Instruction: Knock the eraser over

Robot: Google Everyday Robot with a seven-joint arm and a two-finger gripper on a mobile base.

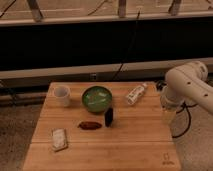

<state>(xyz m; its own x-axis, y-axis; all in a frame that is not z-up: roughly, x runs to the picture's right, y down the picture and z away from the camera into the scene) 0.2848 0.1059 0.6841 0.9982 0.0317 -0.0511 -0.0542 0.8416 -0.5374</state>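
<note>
The eraser (pixel 108 116) is a small black block standing upright on the wooden table (pixel 140 145), just in front of the green bowl (pixel 97 98). My white arm (pixel 187 85) hangs at the table's right edge, well to the right of the eraser. The gripper itself is open and points down, well above the table.
A white cup (pixel 62 95) stands at the back left. A white bottle (pixel 136 93) lies on its side at the back right. A reddish-brown oval thing (pixel 90 125) lies left of the eraser. A pale flat packet (pixel 59 139) lies at the front left.
</note>
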